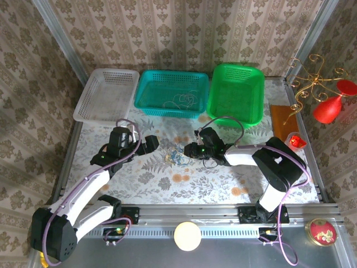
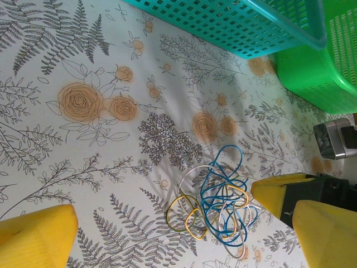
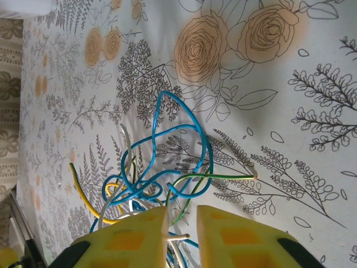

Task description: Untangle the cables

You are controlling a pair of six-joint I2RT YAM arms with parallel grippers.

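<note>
- From above, the cables (image 1: 177, 156) lie in one small clump in the middle of the table (image 1: 167, 187).
- The left claw (image 1: 156, 146) is just beside the clump on one side. The right claw (image 1: 188, 151) is at its other side.
- A white basket (image 1: 106, 95), a blue-green basket (image 1: 172, 92) and a green basket (image 1: 235, 92) stand along the far edge. I think a pull should go sideways or toward the near edge, where there is more open room.
- From the left wrist, the left claw (image 2: 178, 245) is wide apart and holds nothing.
- The cables (image 2: 220, 206) lie on the table just ahead of it. The right claw's yellow tip (image 2: 268, 192) is right at the clump.
- The blue-green and green baskets are near on the far side.
- From the right wrist, the right claw (image 3: 181, 234) has its fingers (image 3: 128, 240) almost together. Thin wires sit in the narrow gap. I cannot tell if they are pinched.
- The blue wire loops around the others. It looks best to grab just one wire, not the bunch.
- Then pull slow and low, while the left claw holds the rest down.
</note>
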